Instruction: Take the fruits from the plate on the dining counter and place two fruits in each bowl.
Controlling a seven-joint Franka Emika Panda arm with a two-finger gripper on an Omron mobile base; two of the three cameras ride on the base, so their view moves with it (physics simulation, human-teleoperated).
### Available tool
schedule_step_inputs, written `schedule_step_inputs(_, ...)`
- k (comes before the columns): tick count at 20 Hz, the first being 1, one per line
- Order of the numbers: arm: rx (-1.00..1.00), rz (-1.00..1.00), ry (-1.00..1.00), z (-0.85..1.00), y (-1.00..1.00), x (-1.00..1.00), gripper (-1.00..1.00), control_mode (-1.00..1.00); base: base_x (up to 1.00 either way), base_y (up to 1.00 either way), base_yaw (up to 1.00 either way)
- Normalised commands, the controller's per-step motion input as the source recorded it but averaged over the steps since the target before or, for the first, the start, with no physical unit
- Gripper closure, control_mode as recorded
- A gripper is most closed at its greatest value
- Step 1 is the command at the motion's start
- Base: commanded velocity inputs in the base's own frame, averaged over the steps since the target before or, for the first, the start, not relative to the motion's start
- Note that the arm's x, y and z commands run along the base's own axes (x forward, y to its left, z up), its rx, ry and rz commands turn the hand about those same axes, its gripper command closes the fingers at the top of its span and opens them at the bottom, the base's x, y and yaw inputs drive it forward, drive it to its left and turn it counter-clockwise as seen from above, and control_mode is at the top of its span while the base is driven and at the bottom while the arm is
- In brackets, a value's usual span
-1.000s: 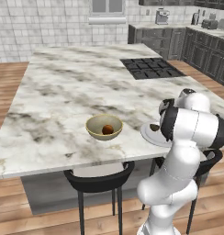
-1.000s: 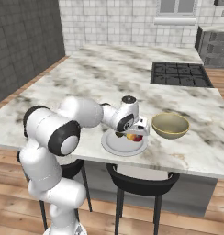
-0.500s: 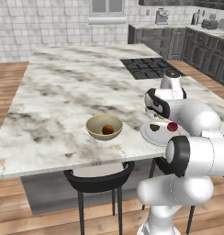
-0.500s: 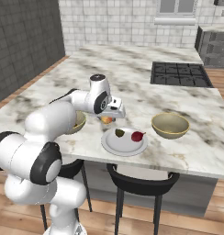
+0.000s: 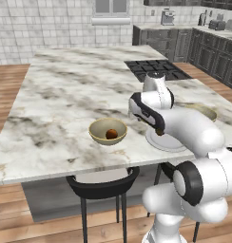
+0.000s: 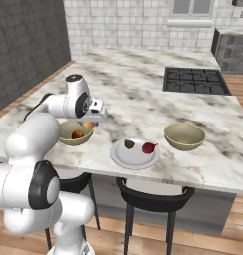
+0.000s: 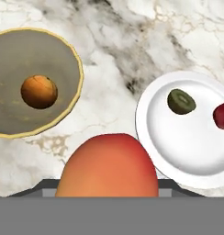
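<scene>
White veined marble dining counter (image 6: 143, 99) carries two tan deep bowls, one (image 6: 75, 133) holding a small orange fruit (image 7: 38, 92), the other (image 6: 184, 136) without fruit, and a flat pale plate (image 7: 187, 156) with a dark green fruit (image 7: 181, 101) and a red one (image 7: 222, 115). The gripper (image 6: 88, 121) pinches a reddish-peach rounded fruit (image 7: 107, 165) beside the first bowl's rim. It looks light, smooth, maybe slippery; best gripped across its widest middle.

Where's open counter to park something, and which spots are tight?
Bare dining counter spreads from the bowls back to the cooktop. Tight: the front edge, where bowl with orange, plate and empty bowl line up; the end effector holds a peach there.
</scene>
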Motion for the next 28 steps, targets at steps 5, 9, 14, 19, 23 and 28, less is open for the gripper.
schedule_step_inputs(5,0.03,0.11,-0.01,-0.04,1.00,0.07,1.00,-1.00,0.00,0.00,0.00)
schedule_step_inputs(9,0.07,0.08,-0.01,-0.07,0.88,0.57,1.00,-1.00,0.00,0.00,0.00)
schedule_step_inputs(14,0.02,0.07,0.00,-0.49,0.56,0.59,1.00,-1.00,0.00,0.00,0.00)
schedule_step_inputs(19,0.00,0.02,0.00,-0.48,0.05,0.41,1.00,-1.00,0.00,0.00,0.00)
schedule_step_inputs(23,0.00,0.00,0.00,-0.36,0.00,0.28,1.00,-1.00,0.00,0.00,0.00)
schedule_step_inputs(28,0.00,0.00,0.00,-0.30,0.00,0.31,1.00,-1.00,0.00,0.00,0.00)
